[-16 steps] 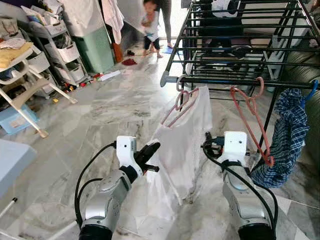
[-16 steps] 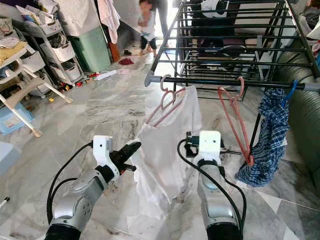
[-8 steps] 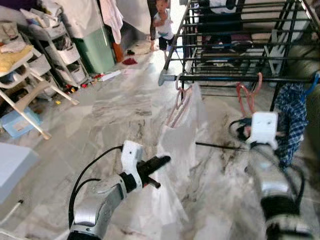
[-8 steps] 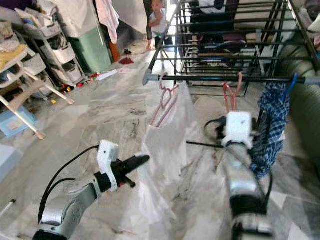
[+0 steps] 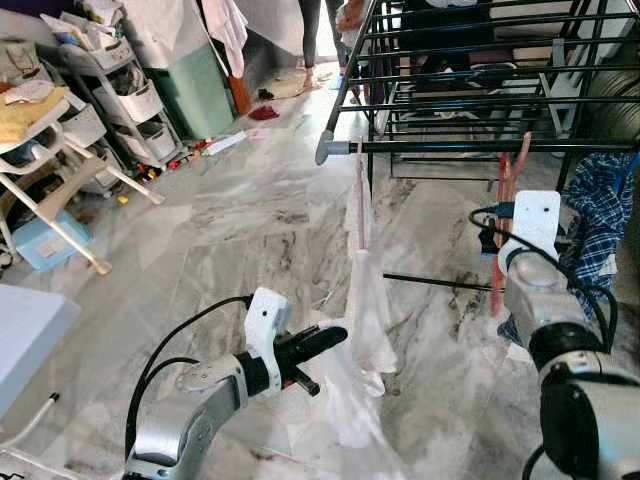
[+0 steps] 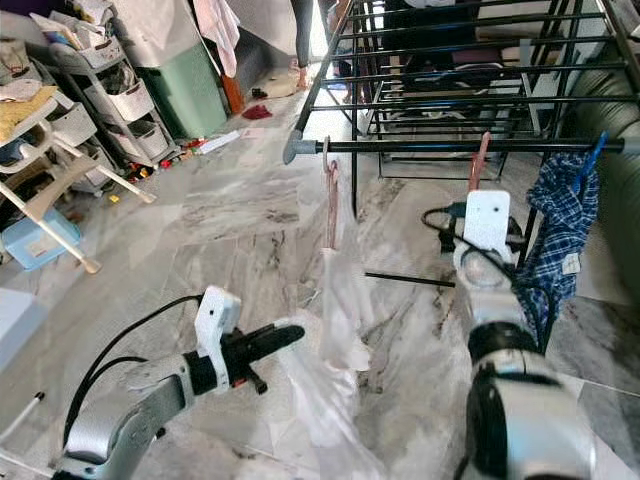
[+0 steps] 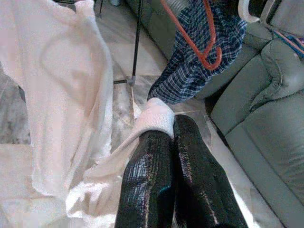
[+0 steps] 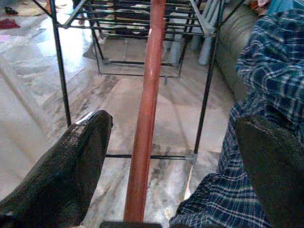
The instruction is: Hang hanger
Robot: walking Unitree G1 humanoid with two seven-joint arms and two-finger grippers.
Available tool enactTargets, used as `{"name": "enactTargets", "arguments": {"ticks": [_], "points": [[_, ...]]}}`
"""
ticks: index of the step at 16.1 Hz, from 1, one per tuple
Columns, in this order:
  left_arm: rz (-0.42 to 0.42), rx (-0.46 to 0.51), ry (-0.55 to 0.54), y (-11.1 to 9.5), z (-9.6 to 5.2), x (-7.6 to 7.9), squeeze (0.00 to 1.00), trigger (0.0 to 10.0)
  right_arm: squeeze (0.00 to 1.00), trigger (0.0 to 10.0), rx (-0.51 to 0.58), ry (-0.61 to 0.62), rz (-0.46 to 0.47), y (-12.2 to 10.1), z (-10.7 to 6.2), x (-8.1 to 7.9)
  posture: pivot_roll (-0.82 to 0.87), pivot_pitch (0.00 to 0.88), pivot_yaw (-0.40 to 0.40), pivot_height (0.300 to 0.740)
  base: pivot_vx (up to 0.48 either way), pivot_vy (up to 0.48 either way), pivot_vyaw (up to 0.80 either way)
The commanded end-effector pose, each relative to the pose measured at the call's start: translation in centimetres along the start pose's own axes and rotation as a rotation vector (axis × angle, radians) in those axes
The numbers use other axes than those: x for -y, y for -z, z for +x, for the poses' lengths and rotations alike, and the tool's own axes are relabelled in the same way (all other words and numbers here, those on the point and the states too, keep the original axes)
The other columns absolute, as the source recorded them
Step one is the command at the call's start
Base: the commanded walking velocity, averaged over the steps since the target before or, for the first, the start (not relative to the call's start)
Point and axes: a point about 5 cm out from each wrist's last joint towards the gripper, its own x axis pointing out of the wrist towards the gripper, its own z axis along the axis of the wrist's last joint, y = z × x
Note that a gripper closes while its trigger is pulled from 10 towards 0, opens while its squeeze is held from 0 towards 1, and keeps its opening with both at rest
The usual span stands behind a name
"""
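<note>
- Grey-veined white marble floor (image 5: 240, 215) of a cluttered home room, with small items scattered along its far edge
- Black metal clothes-drying rack (image 5: 470, 60) stands on the floor ahead; its front rail (image 5: 450, 147) runs across the upper right
- White plastic drawer trolley (image 5: 120, 100) at far left, its open drawers stuffed with mixed household items too small to identify; pale green bin (image 5: 195, 95) beside it
- Light blue plastic tub (image 5: 40, 240) on the floor under a white folding frame (image 5: 60, 190) at left; contents cannot be told
- Pink plastic hanger (image 5: 359, 195) hooked on the front rail near its left end, seen edge-on, carrying a white garment (image 5: 365, 300) that drapes to the floor
- Red-orange plastic hanger (image 5: 505, 190) hooked on the same rail further right, seen edge-on
- Blue-and-white checked cloth (image 5: 600, 215) hangs from the rail's right end, just beside the red-orange hanger
- Grey-green upholstered sofa (image 7: 256, 109) behind the checked cloth
- Left gripper (image 7: 166, 128): fingers pressed together, pinching a fold of the white garment at its lower part
- Right gripper (image 8: 171, 137): fingers spread wide, the red-orange hanger's arm between them, touching neither
- A person's legs (image 5: 315, 40) at the far end of the room
</note>
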Motion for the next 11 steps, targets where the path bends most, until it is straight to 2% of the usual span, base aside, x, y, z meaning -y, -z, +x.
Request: {"name": "enactTargets", "arguments": {"ticks": [1, 2, 5, 8, 9, 10, 11], "points": [[0.012, 0.000, -0.005, -0.3, -0.5, 0.0, 0.00, 10.0, 0.00, 10.0, 0.005, -0.032, 0.012, -0.5, 0.1, -0.8, -0.03, 0.078, 0.190, 0.740, 0.000, 0.000, 0.00], [0.006, -0.008, 0.012, -0.2, -0.4, 0.3, 0.00, 10.0, 0.00, 0.0, -0.020, -0.023, 0.025, -0.3, 0.2, -0.7, -0.03, 0.078, 0.190, 0.740, 0.000, 0.000, 0.00], [0.008, -0.017, 0.008, -0.1, -0.5, 0.3, 0.00, 10.0, 0.00, 0.0, -0.074, 0.007, -0.003, 1.1, 0.1, 0.1, -0.03, 0.071, 0.192, 0.740, 0.000, 0.000, 0.00], [0.008, -0.020, 0.009, -0.2, -0.5, 0.2, 0.00, 10.0, 0.00, 0.0, -0.107, 0.069, -0.010, 2.3, -0.1, 2.1, -0.03, 0.070, 0.198, 0.740, 0.000, 0.000, 0.00], [0.010, -0.020, 0.011, -0.3, -0.4, 0.1, 0.00, 10.0, 0.00, 1.6, -0.116, 0.070, -0.003, 2.7, -0.2, 2.5, -0.03, 0.064, 0.200, 0.740, 0.000, 0.000, 0.00], [0.013, -0.024, 0.013, -0.2, -0.3, 0.2, 0.00, 10.0, 0.00, 5.0, -0.118, 0.062, -0.007, 2.9, -0.2, 2.7, -0.03, 0.063, 0.203, 0.740, 0.000, 0.000, 0.00], [0.013, -0.027, 0.012, -0.2, -0.3, 0.1, 0.00, 10.0, 0.00, 0.0, -0.110, 0.041, -0.010, 2.6, -0.1, 2.7, -0.03, 0.060, 0.199, 0.740, 0.000, 0.000, 0.00]]}}
